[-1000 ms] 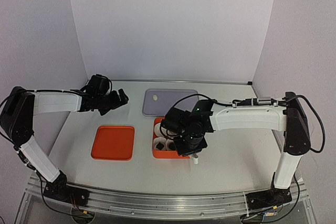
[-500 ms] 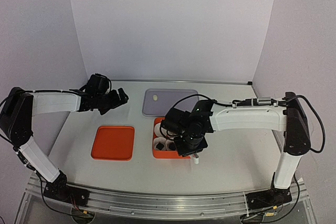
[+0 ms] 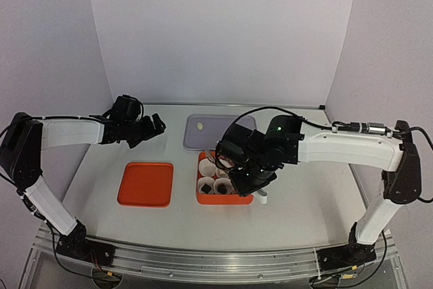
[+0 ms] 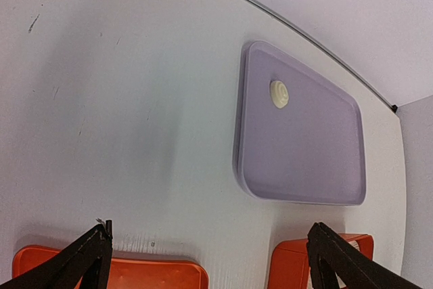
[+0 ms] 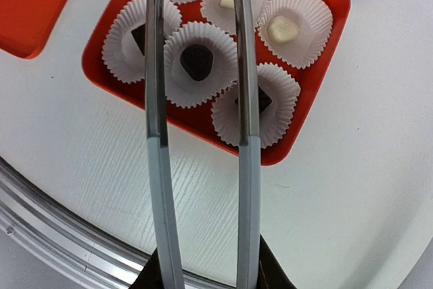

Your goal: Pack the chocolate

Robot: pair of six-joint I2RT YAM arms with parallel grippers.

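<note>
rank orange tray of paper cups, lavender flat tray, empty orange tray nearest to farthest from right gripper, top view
1. orange tray of paper cups, under the right gripper
2. lavender flat tray, behind
3. empty orange tray, far left

Three dark chocolates [image 5: 197, 61], three cream [image 5: 282, 28]

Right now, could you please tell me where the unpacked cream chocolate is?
In the top view, the cream chocolate lies alone near the left end of the purple tray, just behind the orange box.
</note>
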